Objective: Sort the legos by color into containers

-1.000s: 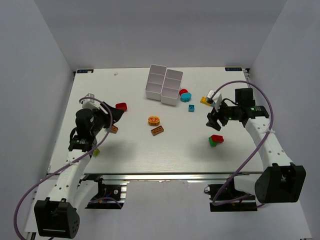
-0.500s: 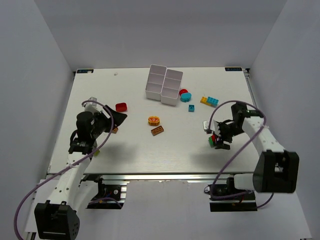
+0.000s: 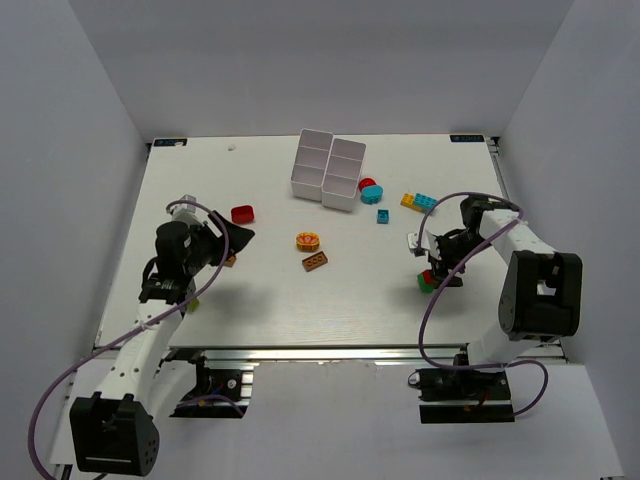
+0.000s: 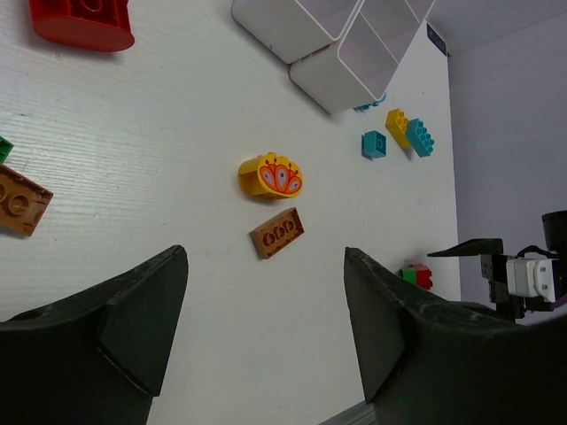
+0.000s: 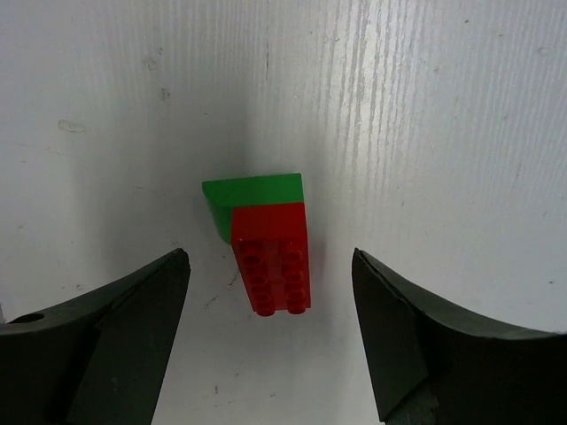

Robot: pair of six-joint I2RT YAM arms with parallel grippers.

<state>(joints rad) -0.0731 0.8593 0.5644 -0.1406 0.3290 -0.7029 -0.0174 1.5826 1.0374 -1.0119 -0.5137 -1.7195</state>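
Observation:
The white containers (image 3: pixel 325 170) stand at the back middle, also at the top of the left wrist view (image 4: pixel 337 44). Legos lie scattered: a red one (image 3: pixel 243 213), a yellow round one (image 3: pixel 307 240), an orange-brown brick (image 3: pixel 316 262), another orange-brown brick (image 3: pixel 229 260), cyan pieces (image 3: pixel 383 216) and a yellow-cyan stack (image 3: pixel 419 202). My right gripper (image 5: pixel 270 336) hangs open over a red-green stack (image 5: pixel 266 239), one finger on each side, not touching it. My left gripper (image 4: pixel 266 328) is open and empty, above bare table left of the orange-brown brick (image 4: pixel 276 233).
A red and cyan piece (image 3: pixel 370 189) lies right beside the containers. A lime brick (image 3: pixel 192 303) sits near the front left edge under the left arm. The right arm's cable loops over the table's right side.
My right gripper has come down and forward from near the yellow-cyan stack to the red-green stack, and opened wider. My left gripper has opened too and barely shifted.

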